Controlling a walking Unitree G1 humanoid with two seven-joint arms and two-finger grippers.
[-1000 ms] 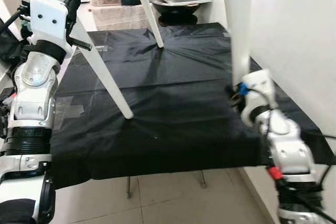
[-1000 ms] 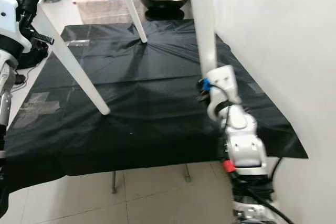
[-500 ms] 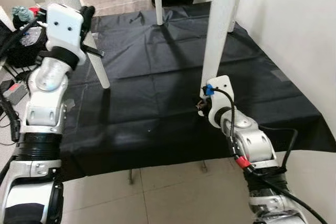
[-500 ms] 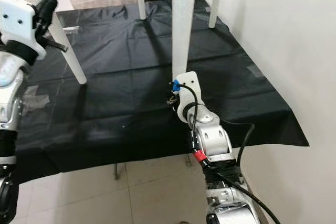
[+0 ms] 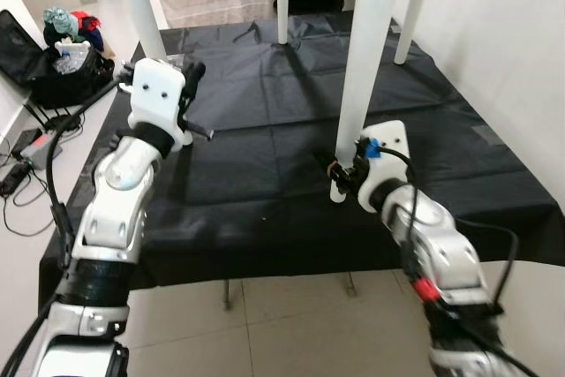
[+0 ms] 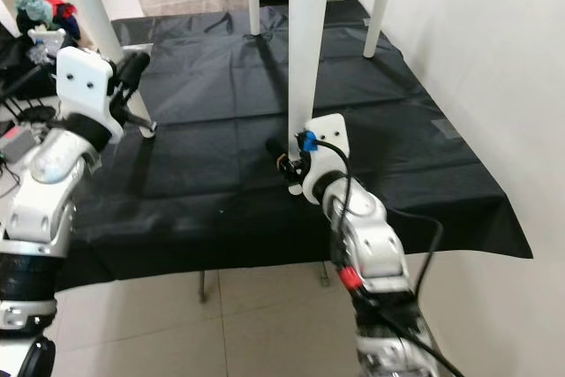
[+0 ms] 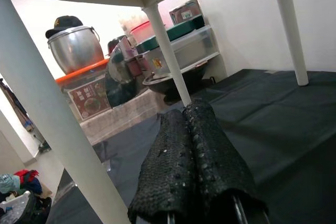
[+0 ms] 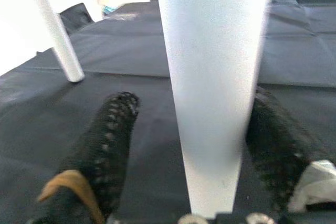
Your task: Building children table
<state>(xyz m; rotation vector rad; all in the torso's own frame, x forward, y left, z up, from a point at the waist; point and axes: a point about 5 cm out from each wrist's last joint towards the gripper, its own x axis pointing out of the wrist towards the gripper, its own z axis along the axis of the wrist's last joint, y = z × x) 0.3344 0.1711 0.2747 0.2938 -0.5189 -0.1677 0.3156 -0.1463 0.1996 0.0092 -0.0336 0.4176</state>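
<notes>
Table [image 5: 371, 6] upright on black sheet [image 5: 265, 156]. My right gripper [image 5: 340, 169] straddles near leg [image 8: 210, 77], fingers spread, not clamped. Left gripper [image 7: 191, 150] closed, empty. Step: seating table; next, release cleanly.

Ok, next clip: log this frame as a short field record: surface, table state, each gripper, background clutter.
surface: black sheet spread over a low platform, on a tiled floor
table: white children's table standing on the sheet, four legs down
near leg: between the right gripper's fingers, foot on the sheet
right gripper: fingers either side of that leg
left gripper: fingers pressed together, beside the left front leg, not holding it
background: metal pot, storage boxes, black bag on the floor
</notes>
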